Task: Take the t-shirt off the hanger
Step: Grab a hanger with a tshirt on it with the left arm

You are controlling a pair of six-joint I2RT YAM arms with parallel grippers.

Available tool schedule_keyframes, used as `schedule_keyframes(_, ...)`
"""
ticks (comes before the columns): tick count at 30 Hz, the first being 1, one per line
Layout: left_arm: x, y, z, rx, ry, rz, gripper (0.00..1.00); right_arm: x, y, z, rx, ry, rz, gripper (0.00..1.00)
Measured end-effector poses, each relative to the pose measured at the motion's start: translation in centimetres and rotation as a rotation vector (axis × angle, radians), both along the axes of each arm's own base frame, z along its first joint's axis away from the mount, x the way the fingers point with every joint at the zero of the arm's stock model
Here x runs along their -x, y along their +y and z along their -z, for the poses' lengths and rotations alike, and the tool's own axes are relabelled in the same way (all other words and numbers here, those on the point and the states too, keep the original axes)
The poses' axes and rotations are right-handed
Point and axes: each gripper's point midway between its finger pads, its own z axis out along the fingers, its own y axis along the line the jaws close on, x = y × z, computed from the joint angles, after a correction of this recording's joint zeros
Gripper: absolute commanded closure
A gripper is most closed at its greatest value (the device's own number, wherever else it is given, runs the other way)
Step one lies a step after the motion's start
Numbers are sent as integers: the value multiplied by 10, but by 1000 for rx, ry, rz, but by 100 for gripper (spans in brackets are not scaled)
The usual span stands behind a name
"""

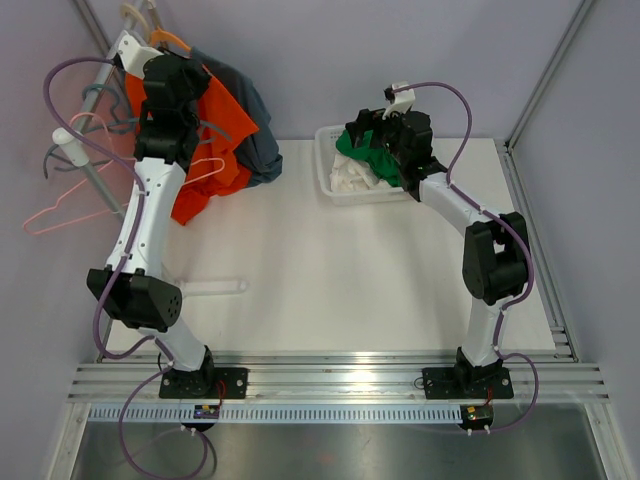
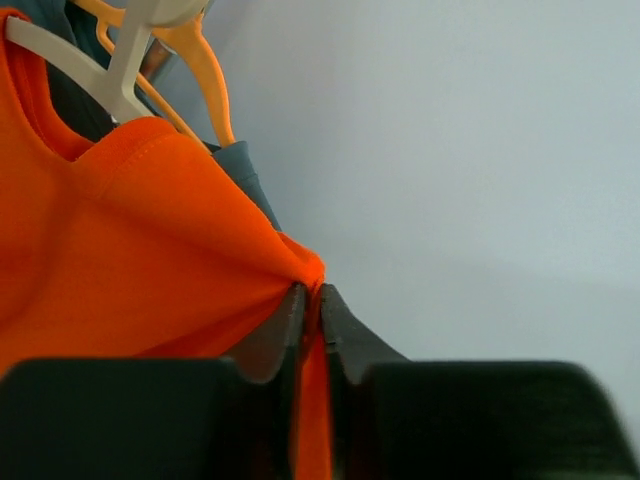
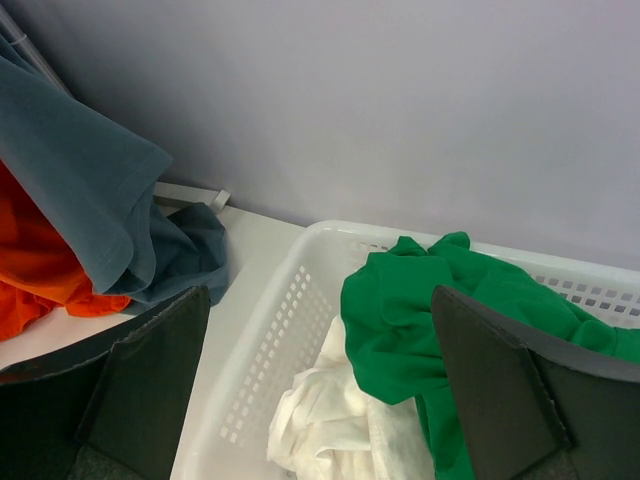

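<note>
Left gripper (image 2: 312, 293): jaws nearly pressed together, pinching a fold of the orange shirt (image 2: 150, 250). A strip of orange cloth shows in the narrow slit between the fingers (image 2: 283, 335). The cloth is drawn taut from the pinch up and left toward the collar.

Orange shirt is on the white hanger (image 2: 65, 55), whose arm runs into the collar. An orange hanger (image 2: 205, 75) is just beside it, and a blue-grey shirt (image 2: 240, 168) is behind. All hang at the far left corner, off the rack (image 1: 92, 160). The orange hem drapes down onto the table (image 1: 330, 280). Pink hangers (image 1: 55, 215) sit on the rack nearer, bare.

Right gripper (image 3: 320, 300): jaws spread wide, nothing between them. It hovers over the left rim of the white basket (image 3: 270, 330) at the far middle of the table. The basket holds a green shirt (image 3: 420, 320) lying on top of white cloth (image 3: 330, 420). Left of the basket, the blue-grey hem rests on the table beside the orange one.

The two arms are well apart, left at the rack, right at the basket.
</note>
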Motion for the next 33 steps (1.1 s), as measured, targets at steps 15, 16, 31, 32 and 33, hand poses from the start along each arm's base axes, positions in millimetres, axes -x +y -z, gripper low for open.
schedule_keyframes(15, -6, 6, -1, -88, 5, -28, 44, 2, 2, 4, 12, 13, -13, 1)
schedule_keyframes(16, -8, 7, -2, -98, 4, -33, 43, 2, 3, 5, 13, 13, -18, 1)
schedule_keyframes(31, -68, 25, 23, -94, 31, -97, 42, 9, 12, 5, 39, 7, -89, 1)
schedule_keyframes(32, -70, 25, 26, -88, 37, -98, 42, 9, 13, 6, 41, 10, -91, 1)
schedule_keyframes(33, -70, 27, 28, -80, 45, -101, 42, 10, 15, 5, 41, 8, -106, 0)
